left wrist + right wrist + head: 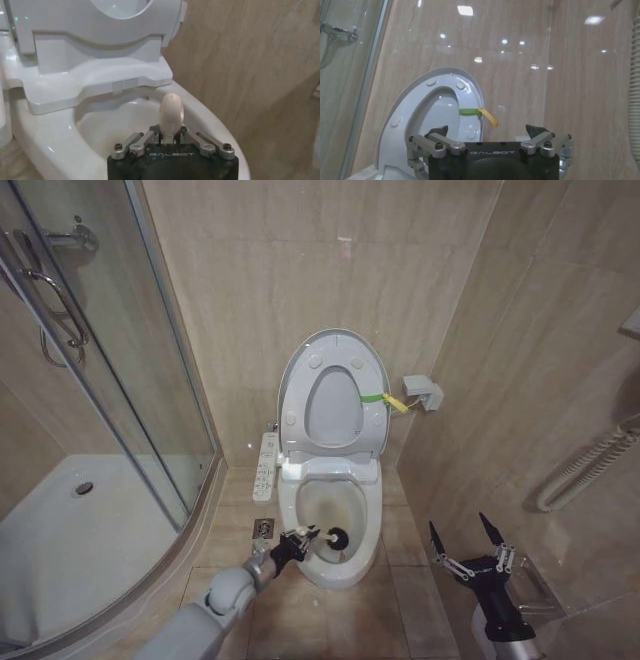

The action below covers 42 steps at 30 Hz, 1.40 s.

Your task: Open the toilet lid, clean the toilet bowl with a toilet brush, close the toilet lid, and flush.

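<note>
**Scrubbing the bowl: brush at the front rim, lid up**

Scrubbing is the step in hand. The toilet lid (pixel 333 395) stands raised against the wall behind the toilet bowl (pixel 335 515), with the seat ring lifted against it, so the opening step looks done. The left tool (pixel 296 542) reaches in from the bowl's front left side and is clamped on the pale handle of the toilet brush (pixel 334 537). The brush's dark bristle head sits at the front of the bowl, at or just inside the rim; whether it touches the ceramic I cannot tell. In the left wrist view the handle's rounded end (pixel 171 112) stands up between the closed fingers, above the bowl's hollow.

The right tool (pixel 470 552) waits to the right of the bowl, well apart from it, fingers spread and holding nothing.

Yellowish-brown staining shows on the bowl's inner wall, farther back than the brush head. As I judge it, the next move calls for carrying the bristles down and back onto that stain while keeping the grip firm, since the thin handle could twist in the fingers. Closing the lid and flushing are not yet done.
</note>
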### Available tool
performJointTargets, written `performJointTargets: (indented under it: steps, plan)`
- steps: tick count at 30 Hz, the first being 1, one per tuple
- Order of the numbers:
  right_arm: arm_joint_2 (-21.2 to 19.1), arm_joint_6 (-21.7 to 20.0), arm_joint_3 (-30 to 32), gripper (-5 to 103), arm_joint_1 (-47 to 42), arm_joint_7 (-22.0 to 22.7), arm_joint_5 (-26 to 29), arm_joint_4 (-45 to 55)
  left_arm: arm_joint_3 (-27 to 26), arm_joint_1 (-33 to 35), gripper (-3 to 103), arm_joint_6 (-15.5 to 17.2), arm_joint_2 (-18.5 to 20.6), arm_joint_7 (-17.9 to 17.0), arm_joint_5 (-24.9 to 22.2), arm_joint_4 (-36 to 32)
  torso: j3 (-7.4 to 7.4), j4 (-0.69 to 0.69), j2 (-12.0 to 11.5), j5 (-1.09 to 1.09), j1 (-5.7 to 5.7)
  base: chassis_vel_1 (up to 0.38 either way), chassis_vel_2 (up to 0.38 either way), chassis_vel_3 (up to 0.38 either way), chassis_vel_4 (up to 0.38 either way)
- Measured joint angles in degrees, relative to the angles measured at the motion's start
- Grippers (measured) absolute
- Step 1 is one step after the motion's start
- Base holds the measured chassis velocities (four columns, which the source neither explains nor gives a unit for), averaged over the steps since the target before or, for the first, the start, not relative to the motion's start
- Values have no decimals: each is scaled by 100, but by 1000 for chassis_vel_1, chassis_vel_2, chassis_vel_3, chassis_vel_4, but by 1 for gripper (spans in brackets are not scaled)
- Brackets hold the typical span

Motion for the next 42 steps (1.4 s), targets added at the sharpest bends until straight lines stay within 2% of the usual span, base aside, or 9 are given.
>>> performJointTargets:
  steps: [4,7,8,10,11,13,15,25,42]
  plan:
    - [0,0,1,100,0,1,0,0,-34,-96,18,-356,-222,169,102,435,0,0,0,0,0,0,0,0,0]
    - [0,0,0,100,0,1,0,0,-50,-175,18,-755,-369,314,215,791,0,1,0,0,0,0,0,0,0]
    - [0,0,0,100,0,1,0,0,-50,-175,18,-755,-369,314,215,791,0,1,0,0,0,0,0,0,0]
    - [0,0,1,100,0,1,0,0,-73,-267,18,-1124,-491,413,447,1104,0,0,0,0,0,0,0,0,0]
    - [0,0,1,100,0,1,0,0,-73,-267,18,-1124,-491,413,447,1104,0,0,0,0,0,0,0,0,0]
    - [0,0,0,100,0,0,0,0,-128,-382,18,-1442,-626,462,782,1420,0,-1,0,-1,0,0,0,0,0]
    - [0,0,0,100,0,0,0,0,-170,-454,18,-1575,-702,498,932,1571,1,-1,0,-1,0,0,0,0,0]
    - [0,0,0,100,0,1,0,0,-193,-665,18,-1968,-858,700,1118,1674,0,0,0,-1,0,0,0,0,0]
    - [0,0,1,100,0,1,0,0,-308,-1329,18,-2104,-1421,851,1111,2604,1,-1,-1,0,0,0,0,0,0]
